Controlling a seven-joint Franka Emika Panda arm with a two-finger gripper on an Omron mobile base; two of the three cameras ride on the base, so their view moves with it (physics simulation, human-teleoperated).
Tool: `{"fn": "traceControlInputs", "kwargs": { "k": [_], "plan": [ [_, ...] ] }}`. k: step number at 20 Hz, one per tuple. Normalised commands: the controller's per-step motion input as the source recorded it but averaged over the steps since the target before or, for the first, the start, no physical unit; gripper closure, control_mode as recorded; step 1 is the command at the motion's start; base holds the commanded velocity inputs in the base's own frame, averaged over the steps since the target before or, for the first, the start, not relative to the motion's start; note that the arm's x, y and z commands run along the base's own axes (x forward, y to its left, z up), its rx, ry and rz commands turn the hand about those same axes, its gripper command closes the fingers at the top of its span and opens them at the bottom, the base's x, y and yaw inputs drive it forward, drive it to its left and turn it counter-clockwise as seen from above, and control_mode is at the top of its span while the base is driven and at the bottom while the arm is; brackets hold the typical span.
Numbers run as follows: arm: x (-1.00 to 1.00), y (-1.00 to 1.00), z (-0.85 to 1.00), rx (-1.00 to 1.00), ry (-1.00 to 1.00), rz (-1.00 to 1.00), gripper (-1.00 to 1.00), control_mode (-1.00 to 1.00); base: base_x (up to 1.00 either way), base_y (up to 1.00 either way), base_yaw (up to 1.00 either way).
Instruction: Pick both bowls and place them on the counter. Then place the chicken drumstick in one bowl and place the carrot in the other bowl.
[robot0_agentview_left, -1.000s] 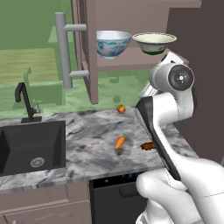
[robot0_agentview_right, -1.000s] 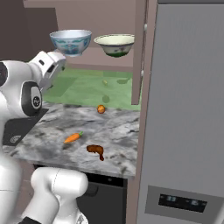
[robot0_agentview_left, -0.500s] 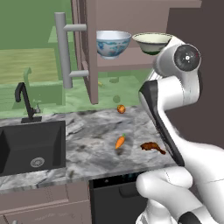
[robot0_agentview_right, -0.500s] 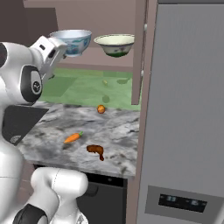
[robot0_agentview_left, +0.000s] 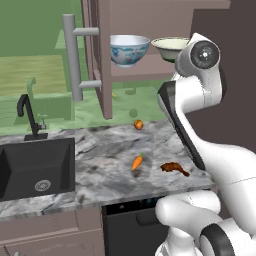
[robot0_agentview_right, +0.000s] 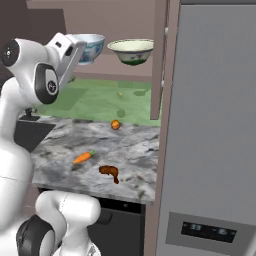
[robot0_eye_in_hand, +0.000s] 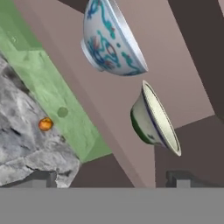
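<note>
On the open cupboard shelf (robot0_agentview_left: 145, 75) in the left base view stand two bowls, side by side and apart: the blue-patterned bowl (robot0_agentview_left: 129, 49) on the left, the green-rimmed bowl (robot0_agentview_left: 170, 47) on the right, partly behind the raised white arm. Below, the marbled table (robot0_agentview_left: 100, 165) carries one carrot (robot0_agentview_left: 137, 161), one chicken drumstick (robot0_agentview_left: 174, 168) just beside it near the front edge, and one small round orange fruit (robot0_agentview_left: 138, 124) further back. The black sink (robot0_agentview_left: 35, 167) takes the table's left part; the stretch between sink and carrot lies bare.

In the right base view the arm's head sits just in front of the blue-patterned bowl (robot0_agentview_right: 92, 46), covering its left side; the green-rimmed bowl (robot0_agentview_right: 132, 50) stands free beside the cupboard's upright. Carrot (robot0_agentview_right: 83, 157) and drumstick (robot0_agentview_right: 109, 172) lie near the front edge, apart.

In the hand view both bowls (robot0_eye_in_hand: 111, 39) (robot0_eye_in_hand: 155, 118) appear tilted, with the shelf's edge between them and the fruit (robot0_eye_in_hand: 45, 124). The hand's fingers are spread wide, holding nothing.
</note>
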Motion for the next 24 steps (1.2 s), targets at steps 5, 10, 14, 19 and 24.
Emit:
{"fn": "traceControlInputs", "kwargs": {
  "k": [5, 10, 14, 19, 24],
  "plan": [
    [0.28, -0.12, 0.20, -0.15, 0.06, -0.03, -1.00, -1.00, 0.00, 0.00, 0.00],
    [0.21, -0.27, 0.01, -0.09, 0.01, 0.00, -1.00, -1.00, 0.00, 0.00, 0.00],
    [0.23, -0.19, -0.01, -0.05, 0.00, 0.00, -1.00, -1.00, 0.00, 0.00, 0.00],
    [0.27, -0.07, -0.03, -0.02, 0.00, 0.00, -1.00, -1.00, 0.00, 0.00, 0.00],
    [0.32, -0.06, 0.00, 0.00, 0.01, 0.00, -1.00, -1.00, 0.00, 0.00, 0.00]
  ]
}}
